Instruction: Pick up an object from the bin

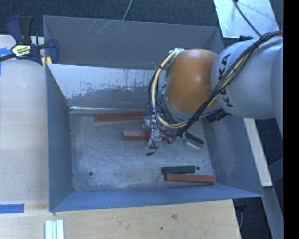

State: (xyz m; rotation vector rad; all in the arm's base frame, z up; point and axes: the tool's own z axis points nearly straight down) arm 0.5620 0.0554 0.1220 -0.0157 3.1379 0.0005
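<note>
The grey metal bin [60,148] is holding a few loose pieces. The arm [249,78] is reaching in from the right and bending down, its orange cover [189,81] hiding part of the floor. Three reddish-brown bars are lying flat: the back bar [120,116], the middle bar [135,135] and the front bar [189,179], which is lying just beside one dark green bar [179,170]. The gripper [152,142] is hanging over the middle bar's right end; whether it is open or closed cannot be told. A small green piece [192,141], half hidden, is peeking out beside it.

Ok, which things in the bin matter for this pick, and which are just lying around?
In play: gripper; middle red stick, which it is over.
Lying about: back red stick; dark green stick; front red stick beside it; small green piece near the arm.
</note>
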